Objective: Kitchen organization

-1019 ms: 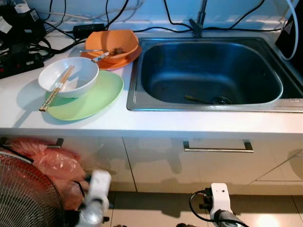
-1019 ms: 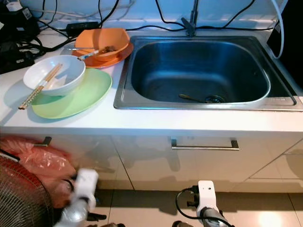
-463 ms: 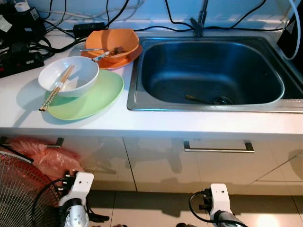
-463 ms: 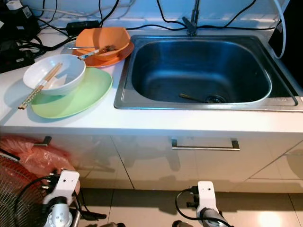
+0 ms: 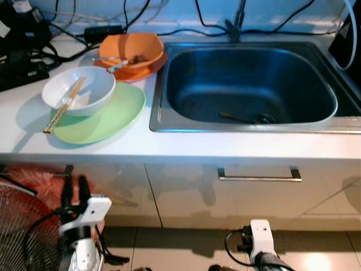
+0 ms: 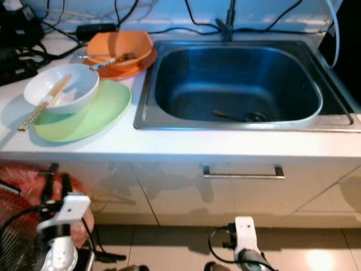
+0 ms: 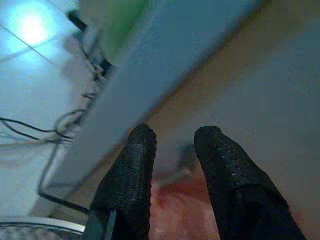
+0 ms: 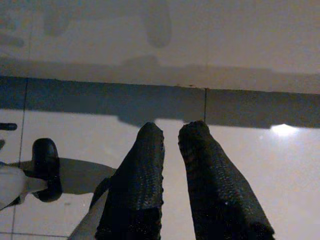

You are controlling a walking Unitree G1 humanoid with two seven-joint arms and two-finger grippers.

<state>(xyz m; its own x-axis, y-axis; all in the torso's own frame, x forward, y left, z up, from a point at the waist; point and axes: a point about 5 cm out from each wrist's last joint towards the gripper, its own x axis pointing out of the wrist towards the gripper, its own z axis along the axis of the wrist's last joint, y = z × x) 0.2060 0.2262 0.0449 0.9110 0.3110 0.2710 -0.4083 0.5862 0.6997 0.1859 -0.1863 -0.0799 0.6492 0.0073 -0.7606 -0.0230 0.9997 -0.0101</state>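
**Q:** Sink [image 5: 248,84] takes up the upper right of the frame, right? Anything in it?

**A:** Yep — steel basin set into the white counter [image 5: 169,144], with a spoon [image 5: 234,118] lying by the drain. Upper left has the dishes: a green plate [image 5: 110,118] with a white bowl [image 5: 79,90] on it, chopsticks [image 5: 62,105] resting across the bowl, and an orange bowl [image 5: 132,48] behind on its own orange plate.

**Q:** And the grippers?

**A:** Left gripper [image 5: 75,191] is lower left, below the counter edge by a fan grille [image 5: 22,226], fingers parted with nothing between them. Right gripper [image 8: 170,135] hangs over the floor tiles [image 8: 250,165] — fingers slightly apart, empty too.
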